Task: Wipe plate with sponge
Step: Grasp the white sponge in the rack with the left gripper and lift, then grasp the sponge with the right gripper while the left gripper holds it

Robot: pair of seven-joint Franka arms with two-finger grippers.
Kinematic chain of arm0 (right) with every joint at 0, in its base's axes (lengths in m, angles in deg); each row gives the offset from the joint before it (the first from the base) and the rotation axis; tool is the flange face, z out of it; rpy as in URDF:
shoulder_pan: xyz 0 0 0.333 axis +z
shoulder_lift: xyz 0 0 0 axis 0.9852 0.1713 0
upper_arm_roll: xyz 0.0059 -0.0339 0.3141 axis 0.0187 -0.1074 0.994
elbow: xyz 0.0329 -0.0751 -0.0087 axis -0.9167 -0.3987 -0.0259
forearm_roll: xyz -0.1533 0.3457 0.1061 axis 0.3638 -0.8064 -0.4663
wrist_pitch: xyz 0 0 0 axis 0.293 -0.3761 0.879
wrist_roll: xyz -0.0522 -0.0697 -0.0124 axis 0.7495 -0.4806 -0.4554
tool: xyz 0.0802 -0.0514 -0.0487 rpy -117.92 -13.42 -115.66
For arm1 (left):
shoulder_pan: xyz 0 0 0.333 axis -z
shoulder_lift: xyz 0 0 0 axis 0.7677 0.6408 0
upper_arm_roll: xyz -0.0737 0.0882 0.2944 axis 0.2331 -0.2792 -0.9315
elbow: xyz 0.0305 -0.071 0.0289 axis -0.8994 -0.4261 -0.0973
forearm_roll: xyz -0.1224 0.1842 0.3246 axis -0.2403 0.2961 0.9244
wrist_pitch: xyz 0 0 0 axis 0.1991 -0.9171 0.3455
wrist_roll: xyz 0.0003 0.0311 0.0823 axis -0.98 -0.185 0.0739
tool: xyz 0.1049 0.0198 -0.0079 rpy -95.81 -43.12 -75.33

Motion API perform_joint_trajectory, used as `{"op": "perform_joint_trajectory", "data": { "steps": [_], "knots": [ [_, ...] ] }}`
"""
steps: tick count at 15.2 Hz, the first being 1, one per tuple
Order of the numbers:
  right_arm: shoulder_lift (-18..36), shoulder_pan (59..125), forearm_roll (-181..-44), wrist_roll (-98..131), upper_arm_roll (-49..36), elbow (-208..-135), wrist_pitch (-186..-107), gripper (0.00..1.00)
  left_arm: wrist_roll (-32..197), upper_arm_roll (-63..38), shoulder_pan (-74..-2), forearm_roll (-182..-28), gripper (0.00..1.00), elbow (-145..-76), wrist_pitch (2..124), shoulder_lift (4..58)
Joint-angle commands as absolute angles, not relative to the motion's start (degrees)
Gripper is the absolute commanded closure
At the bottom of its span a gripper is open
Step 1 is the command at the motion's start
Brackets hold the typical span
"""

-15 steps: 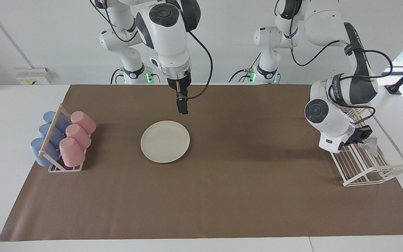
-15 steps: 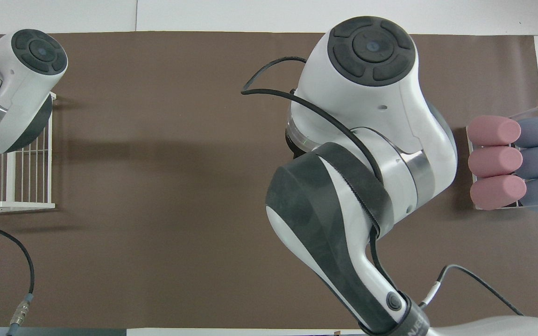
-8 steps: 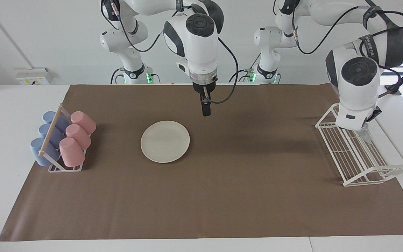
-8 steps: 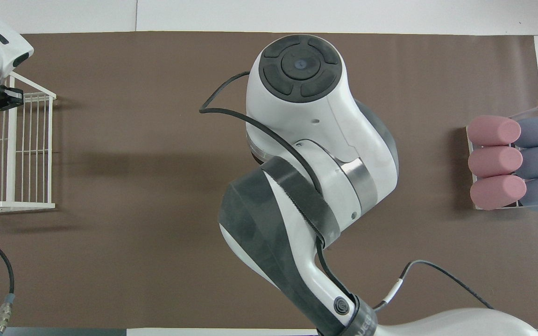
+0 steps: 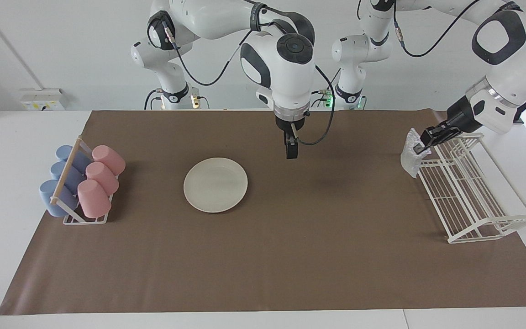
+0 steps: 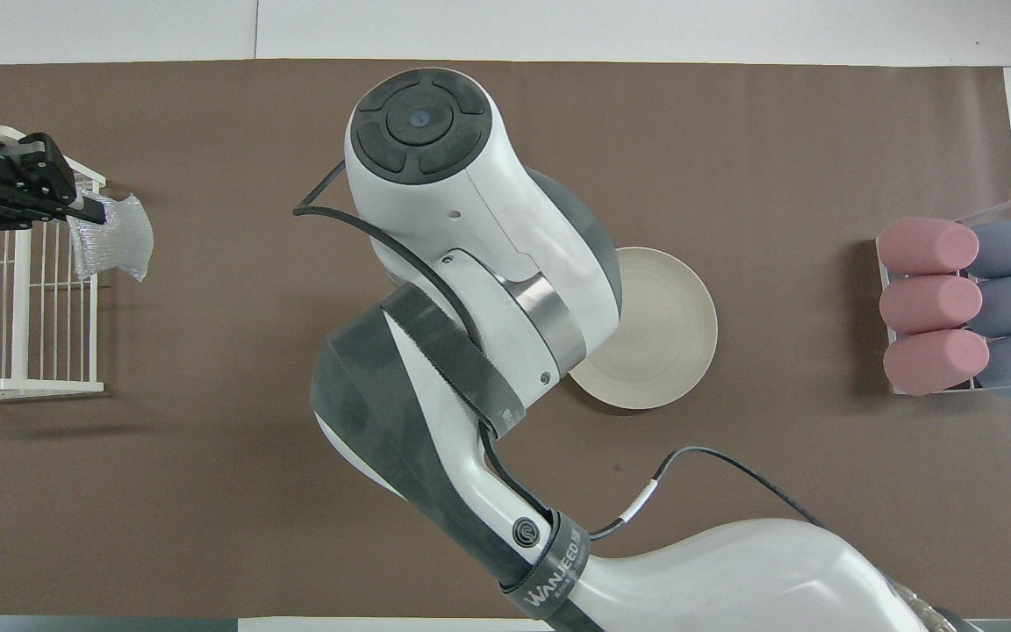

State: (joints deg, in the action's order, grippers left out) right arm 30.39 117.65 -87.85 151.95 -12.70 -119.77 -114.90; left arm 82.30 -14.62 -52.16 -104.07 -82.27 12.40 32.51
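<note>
The cream-white plate lies flat on the brown mat; in the overhead view the right arm covers part of the plate. My left gripper is shut on the silvery, wrinkly sponge, which hangs in the air at the edge of the wire rack. From above, the left gripper and the sponge show over the mat's edge by the rack. My right gripper hangs open and empty over bare mat beside the plate, toward the left arm's end. Its own arm hides it in the overhead view.
A white wire rack stands at the left arm's end of the table. A holder with pink and blue cups lying on their sides stands at the right arm's end.
The left gripper has lifted the sponge out of the wire rack and swung it to the rack's edge. The right arm has moved off the plate toward the left arm's end, uncovering it from above.
</note>
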Motion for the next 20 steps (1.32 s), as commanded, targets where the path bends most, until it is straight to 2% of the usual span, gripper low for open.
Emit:
{"op": "perform_joint_trajectory", "data": {
  "steps": [1,8,14,20],
  "knots": [
    [33.56,118.72,-87.15,153.34,-13.37,-114.77,-114.23,0.00,82.57,-14.47,-52.43,-114.43,1.00,-95.75,20.11,26.00],
    [33.29,120.39,-85.57,153.42,-13.63,-114.86,-112.13,0.00,67.75,-14.47,-53.92,-137.46,1.00,-108.33,22.33,25.28],
    [33.12,120.39,-85.48,153.34,-13.63,-114.86,-112.04,0.00,52.26,-14.38,-53.22,-149.78,1.00,-118.18,22.33,25.63],
    [32.85,120.39,-85.48,153.16,-13.54,-115.21,-113.09,0.00,46.54,-14.03,-47.17,-163.76,1.00,-125.40,23.12,24.93]
  ]
}}
